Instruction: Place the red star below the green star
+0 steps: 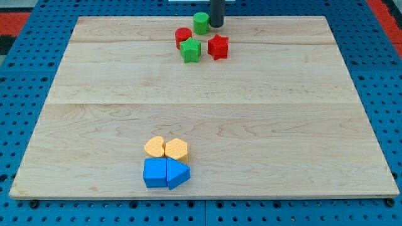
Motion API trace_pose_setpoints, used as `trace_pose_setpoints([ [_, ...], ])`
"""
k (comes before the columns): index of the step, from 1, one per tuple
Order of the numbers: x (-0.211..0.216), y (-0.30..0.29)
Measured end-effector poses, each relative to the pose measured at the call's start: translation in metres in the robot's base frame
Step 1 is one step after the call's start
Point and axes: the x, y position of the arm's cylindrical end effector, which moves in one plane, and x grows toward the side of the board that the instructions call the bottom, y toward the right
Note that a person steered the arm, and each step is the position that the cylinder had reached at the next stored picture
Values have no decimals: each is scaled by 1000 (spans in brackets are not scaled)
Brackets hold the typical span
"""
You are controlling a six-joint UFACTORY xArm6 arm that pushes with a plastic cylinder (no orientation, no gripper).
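Note:
The red star (218, 46) lies near the view's top, just right of the green star (190, 49). A red round block (183, 36) sits up-left of the green star, touching it. A green round block (201, 22) stands above them. My tip (216, 25) is at the board's top edge, right beside the green round block and above the red star, apart from it.
A cluster sits at the view's bottom: two orange blocks (154, 147) (176, 149) above a blue square block (154, 173) and a blue triangular block (178, 173). The wooden board (282, 125) lies on a blue pegboard.

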Motion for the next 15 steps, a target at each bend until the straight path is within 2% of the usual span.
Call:
trace_pose_setpoints([
  [1,1,-29],
  [2,1,-26],
  [3,29,37],
  [4,74,46],
  [5,95,68],
  [6,41,84],
  [7,8,43],
  [8,24,19],
  [10,104,25],
  [11,130,29],
  [12,133,22],
  [13,103,60],
  [14,108,19],
  [15,140,-9],
])
